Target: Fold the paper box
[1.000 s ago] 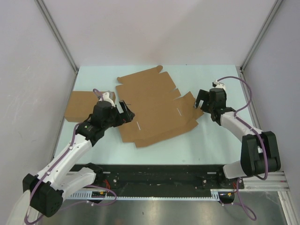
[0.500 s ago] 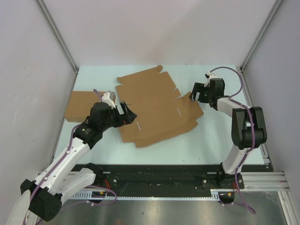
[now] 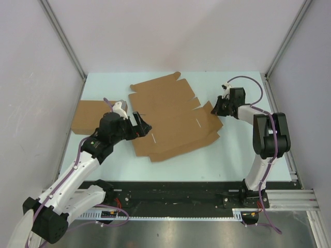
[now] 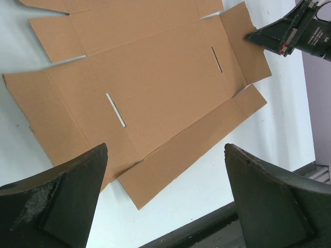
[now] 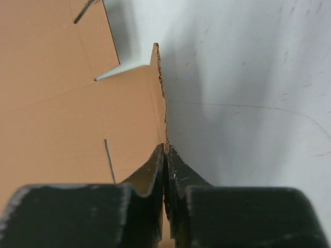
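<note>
The paper box (image 3: 170,116) lies as a wide flat brown sheet with flaps and slits in the middle of the table. My right gripper (image 3: 216,109) is at the sheet's right flap, and the right wrist view shows its jaws (image 5: 166,149) shut on the ragged edge of the sheet (image 5: 62,103). My left gripper (image 3: 140,125) stands wide open at the sheet's left side, near a slit, with nothing between its fingers. In the left wrist view the gripper (image 4: 165,150) looks across the sheet (image 4: 155,88) to the right gripper (image 4: 251,37) on the far flap.
A plain brown cardboard box (image 3: 88,116) lies flat at the table's left edge, behind my left arm. The pale table (image 3: 232,150) is walled on the left, right and back. A black rail (image 3: 176,194) runs along the near edge.
My right gripper has moved left and farther back onto the sheet's right flap and closed on its edge. The left arm has barely shifted and stays open.
</note>
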